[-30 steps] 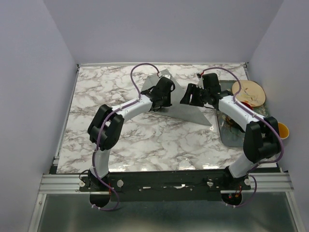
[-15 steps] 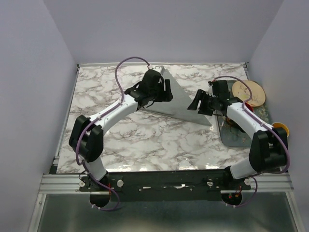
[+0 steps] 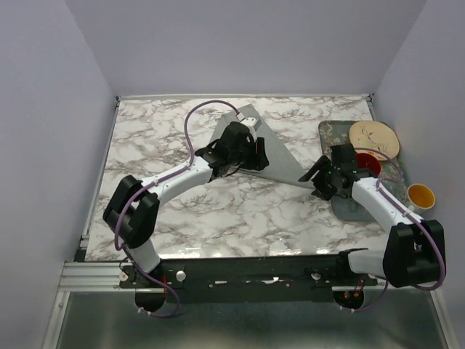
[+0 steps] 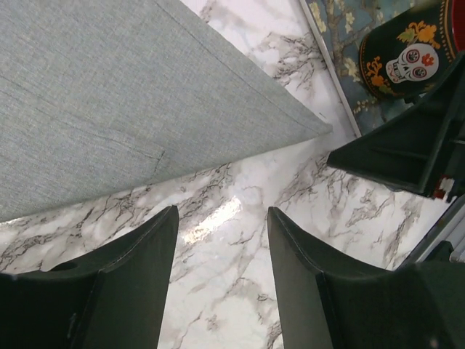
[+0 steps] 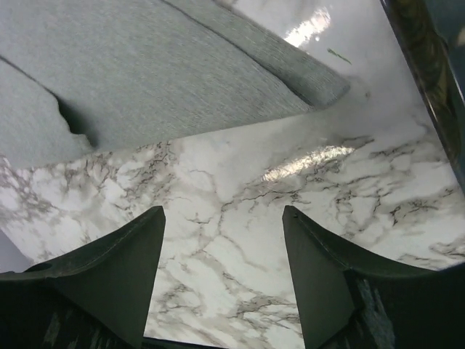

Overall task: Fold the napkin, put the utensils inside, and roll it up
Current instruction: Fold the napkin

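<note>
Moved: over the last second both arms have drawn back off the cloth, and the right one has swung out toward the tray.
Left end effector point(image 4: 221, 214): released, fingers spread and empty, hovering over bare marble at the cloth's near edge.
Right end effector point(image 5: 221, 211): released and empty too, just off the cloth's right corner.
Grey-green cloth napkin point(image 4: 109, 94): lies flat mid-desk, folded into a triangle, away from both sets of fingers on the far side. Its long folded edge runs left to right, and its right tip points at the tray.
White marble desk point(image 3: 145, 145): carries everything.
Floral-patterned grey tray point(image 3: 332, 133): at the right, just beyond the napkin's tip.
Tray contents: a round pale wooden disc point(image 3: 374, 138) and a black skull-painted cup point(image 4: 403, 54). A yellow cup point(image 3: 421, 195) stands at its outer rim, on it or beside it cannot be told.
Utensils: not visible, perhaps under the right arm.
Nearer arm: the right one, judged best placed to fetch from the tray.
</note>
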You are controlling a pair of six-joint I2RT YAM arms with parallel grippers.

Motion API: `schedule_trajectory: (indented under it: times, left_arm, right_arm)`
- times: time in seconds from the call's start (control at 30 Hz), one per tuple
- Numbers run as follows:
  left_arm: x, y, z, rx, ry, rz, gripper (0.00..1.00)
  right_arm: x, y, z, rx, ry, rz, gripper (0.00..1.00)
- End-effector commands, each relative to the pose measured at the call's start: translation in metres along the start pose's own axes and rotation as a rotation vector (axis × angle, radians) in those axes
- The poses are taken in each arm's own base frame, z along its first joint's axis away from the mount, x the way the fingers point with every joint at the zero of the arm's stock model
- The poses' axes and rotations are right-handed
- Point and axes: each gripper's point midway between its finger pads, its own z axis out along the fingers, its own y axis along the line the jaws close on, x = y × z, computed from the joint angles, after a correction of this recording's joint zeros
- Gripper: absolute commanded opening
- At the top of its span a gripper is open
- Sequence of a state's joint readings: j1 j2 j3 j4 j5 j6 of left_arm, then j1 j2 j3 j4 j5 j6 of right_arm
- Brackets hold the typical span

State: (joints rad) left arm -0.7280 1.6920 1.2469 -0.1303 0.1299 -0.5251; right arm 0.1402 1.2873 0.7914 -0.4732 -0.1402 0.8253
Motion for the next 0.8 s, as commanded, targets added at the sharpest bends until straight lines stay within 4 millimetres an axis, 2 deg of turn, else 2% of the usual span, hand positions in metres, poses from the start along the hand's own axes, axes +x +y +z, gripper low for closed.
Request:
schedule_trajectory:
  times: [0.0, 0.13, 0.2, 0.37, 0.47, 0.53, 0.7, 0.77]
  left_arm:
    - [-0.029, -0.018, -0.019, 0.07, -0.097, 0.022, 0.61]
    - [-0.025, -0.016, -0.027, 0.063, -0.095, 0.034, 0.61]
    - [-0.025, -0.018, -0.033, 0.073, -0.096, 0.04, 0.61]
    - [-0.027, -0.02, -0.046, 0.076, -0.113, 0.054, 0.62]
    - [-0.028, -0.011, -0.051, 0.037, -0.114, 0.067, 0.62]
    - [-0.029, -0.003, -0.054, 0.007, -0.114, 0.048, 0.62]
    - [-0.039, 0.024, -0.064, -0.013, -0.138, -0.046, 0.62]
    - [-0.042, 0.028, -0.067, -0.012, -0.144, -0.062, 0.62]
  right_arm:
    - [-0.008, -0.026, 0.007, 0.115, -0.115, 0.245, 0.73]
    - [-0.015, -0.038, 0.02, 0.156, -0.177, 0.323, 0.65]
    - [-0.021, -0.041, 0.025, 0.174, -0.209, 0.333, 0.63]
    - [-0.023, -0.049, 0.046, 0.196, -0.208, 0.38, 0.6]
    - [-0.021, -0.051, 0.051, 0.203, -0.189, 0.41, 0.58]
    - [-0.021, -0.061, 0.051, 0.231, -0.211, 0.424, 0.57]
    - [-0.024, -0.061, 0.058, 0.238, -0.211, 0.403, 0.54]
    - [-0.029, -0.06, 0.059, 0.245, -0.224, 0.379, 0.54]
